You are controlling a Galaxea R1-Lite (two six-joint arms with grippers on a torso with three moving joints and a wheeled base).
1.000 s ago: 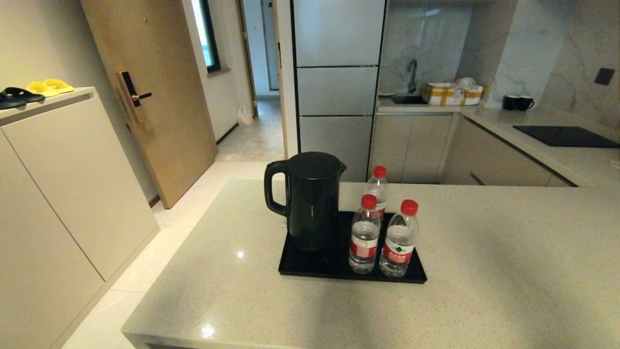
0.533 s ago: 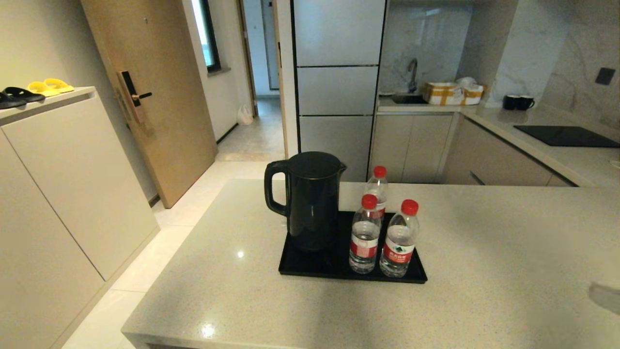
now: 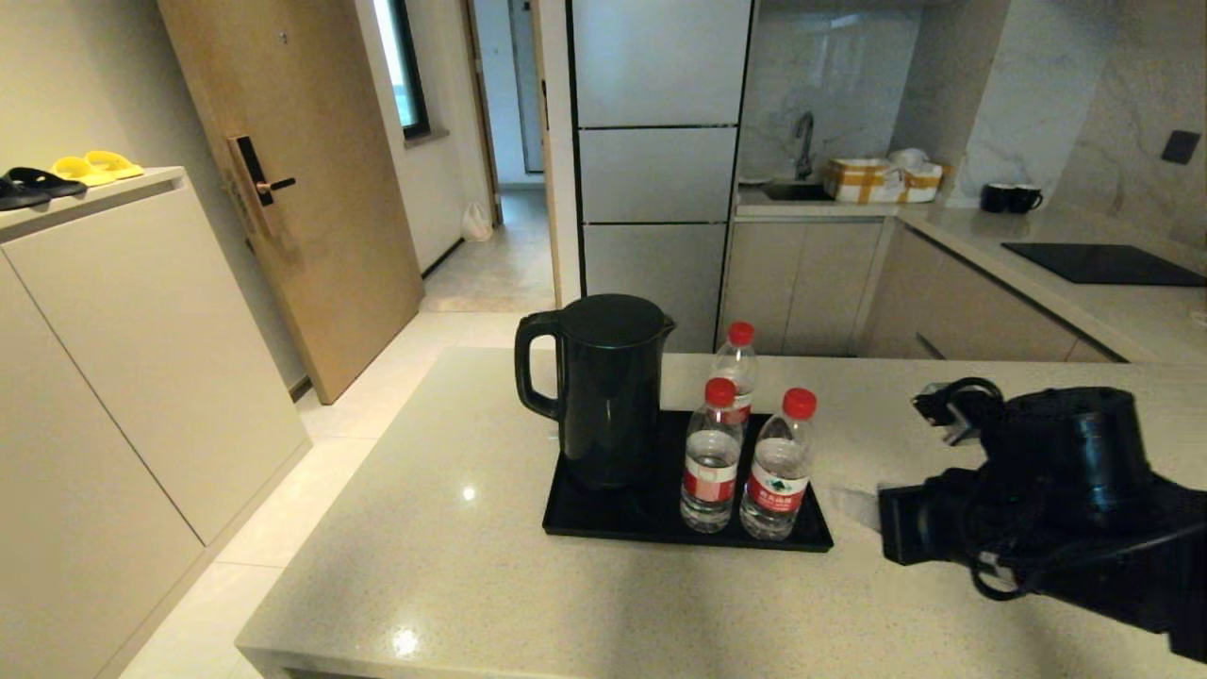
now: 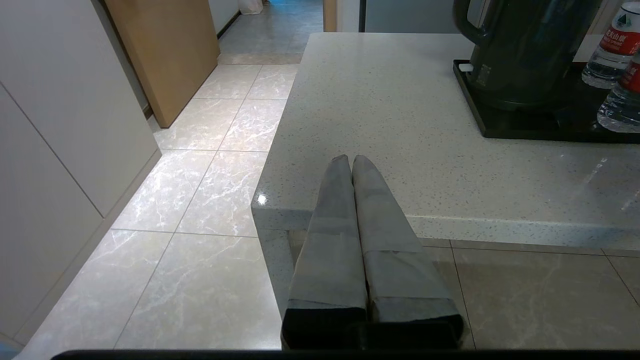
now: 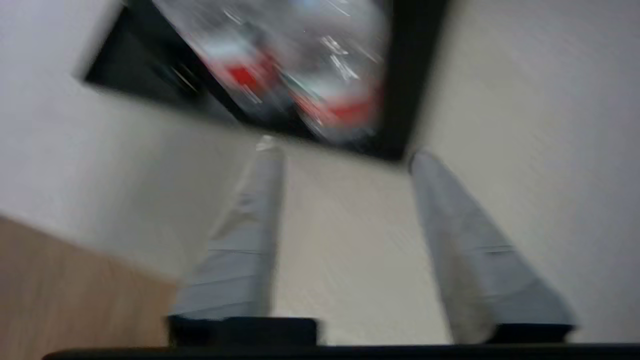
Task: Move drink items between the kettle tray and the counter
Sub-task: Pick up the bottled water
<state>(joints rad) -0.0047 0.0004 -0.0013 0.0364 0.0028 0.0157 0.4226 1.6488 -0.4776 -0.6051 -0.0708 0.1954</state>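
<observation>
We are looking down on a speckled beige-grey counter (image 3: 490, 575) that is reflecting the ceiling lights, in a kitchen with a wooden door (image 3: 311, 189) at the left, pale cabinets, and a black cooktop panel (image 3: 1099, 264) with two black mugs (image 3: 1009, 198) on the far worktop. The kettle tray (image 3: 603, 521) is lying flat on the counter, its long side running left to right. It is holding a black kettle (image 3: 603, 387) on its left half, handle pointing left, and three water bottles (image 3: 712, 457) on its right half, all standing upright with red caps on top; two are sitting side by side at the near rim and one is standing behind them. Our right gripper (image 5: 345, 160) is hanging over the counter just right of the tray, fingers spread apart and holding nothing, pointing toward the bottles. Our left gripper (image 4: 352, 161) is sitting low beside the counter's near corner, fingers pressed together, empty.
</observation>
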